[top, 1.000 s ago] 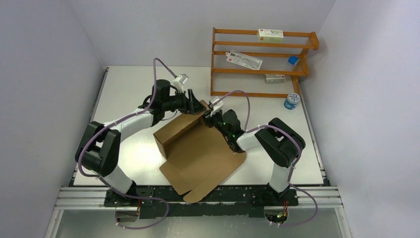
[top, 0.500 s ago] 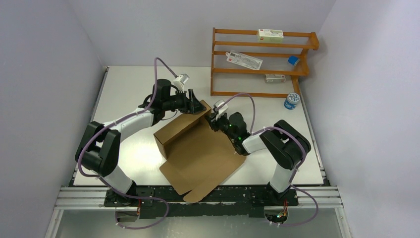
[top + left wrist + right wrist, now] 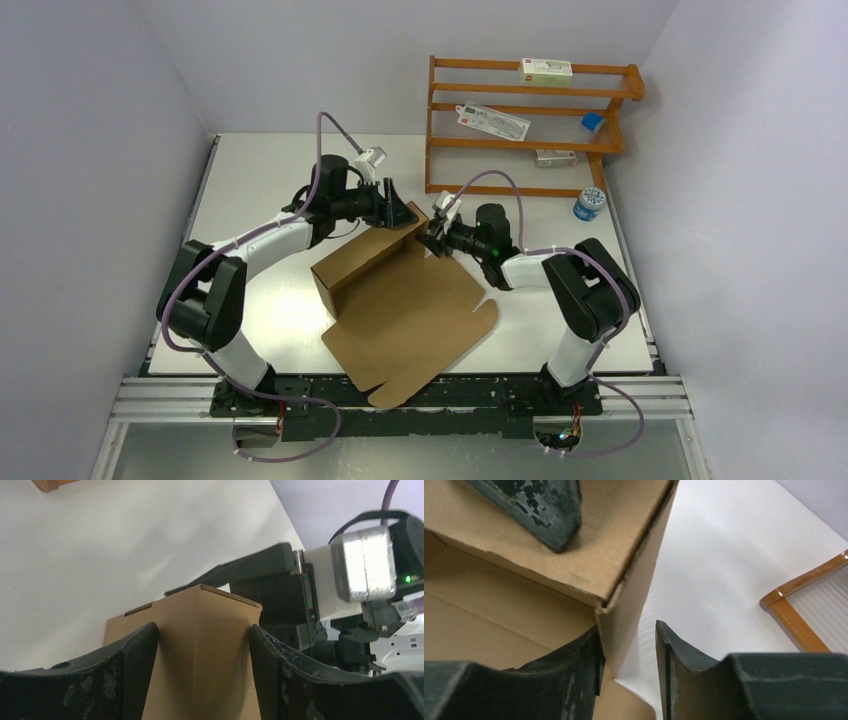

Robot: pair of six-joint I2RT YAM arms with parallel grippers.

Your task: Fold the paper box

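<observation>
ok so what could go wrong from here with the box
The right gripper stands open round the box side wall, a gap on one side, so that wall may flop outward. The left gripper pinches only the box corner, which could crease or slip. The front flap overhangs the table edge and might snag on the rail.
</observation>
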